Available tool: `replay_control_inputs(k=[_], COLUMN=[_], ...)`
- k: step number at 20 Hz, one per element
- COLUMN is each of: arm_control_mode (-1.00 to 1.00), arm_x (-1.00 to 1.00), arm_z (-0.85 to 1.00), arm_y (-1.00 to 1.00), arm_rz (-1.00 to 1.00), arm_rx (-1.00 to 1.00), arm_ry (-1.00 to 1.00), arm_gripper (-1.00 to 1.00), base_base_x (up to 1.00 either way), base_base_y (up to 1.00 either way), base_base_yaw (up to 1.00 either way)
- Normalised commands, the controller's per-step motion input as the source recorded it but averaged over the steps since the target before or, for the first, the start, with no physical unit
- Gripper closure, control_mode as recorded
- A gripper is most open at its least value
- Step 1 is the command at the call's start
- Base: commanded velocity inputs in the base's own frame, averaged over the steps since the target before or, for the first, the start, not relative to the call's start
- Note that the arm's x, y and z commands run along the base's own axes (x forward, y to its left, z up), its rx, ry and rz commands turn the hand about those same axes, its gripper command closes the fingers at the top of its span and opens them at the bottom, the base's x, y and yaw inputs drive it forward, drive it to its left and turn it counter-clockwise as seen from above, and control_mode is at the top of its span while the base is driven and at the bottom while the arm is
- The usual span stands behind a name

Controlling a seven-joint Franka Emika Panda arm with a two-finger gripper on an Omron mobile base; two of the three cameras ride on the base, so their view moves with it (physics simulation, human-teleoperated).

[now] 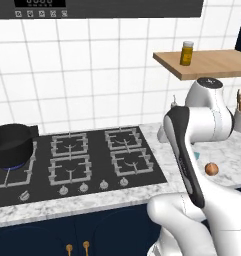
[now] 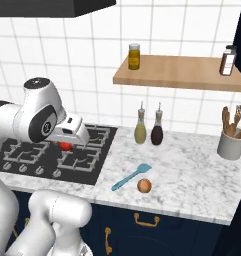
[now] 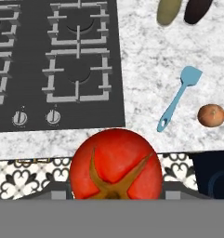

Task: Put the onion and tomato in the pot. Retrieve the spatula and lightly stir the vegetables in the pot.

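My gripper (image 2: 68, 143) hangs above the stove's right side, shut on the tomato (image 2: 65, 146). That glossy red ball with its green star stem fills the lower middle of the hand view (image 3: 115, 163) and hides the fingertips. The black pot (image 1: 11, 145) sits on the stove's far left burner, well away from the hand. On the marble counter to the right of the stove lie the light blue spatula (image 2: 131, 176) (image 3: 178, 98) and, just beside it, the brownish-orange onion (image 2: 144, 186) (image 3: 211, 115) (image 1: 211, 169).
The black stove (image 1: 92, 155) has bare grates between the hand and the pot. Two bottles (image 2: 148, 131) stand at the wall behind the spatula. A utensil crock (image 2: 231, 144) is at the far right. A wooden shelf (image 2: 177, 72) with jars hangs above the counter.
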Motion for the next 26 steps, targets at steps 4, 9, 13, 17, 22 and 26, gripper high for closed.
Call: replay_control_inputs(k=[4, 9, 13, 17, 22, 26], arm_control_mode=[-1.0, 1.0, 1.0, 1.0, 1.0, 1.0], arm_x=[0.0, 0.0, 0.0, 0.0, 0.0, 0.0], arm_z=[0.0, 0.0, 0.0, 0.0, 0.0, 0.0], arm_y=[0.0, 0.03, 0.0, 0.0, 0.0, 0.0], arm_rz=[0.0, 0.0, 0.0, 0.0, 0.0, 0.0], arm_rx=[0.0, 0.0, 0.0, 0.0, 0.0, 0.0], arm_ry=[0.0, 0.0, 0.0, 0.0, 0.0, 0.0], arm_gripper=[1.0, 1.0, 1.0, 1.0, 1.0, 1.0], base_base_x=[0.0, 0.0, -0.08, -0.02, 0.0, 0.0], base_base_y=[0.0, 0.25, 1.0, 1.0, 1.0, 1.0], base_base_yaw=[0.0, 0.0, -0.02, -0.08, -0.09, -0.07])
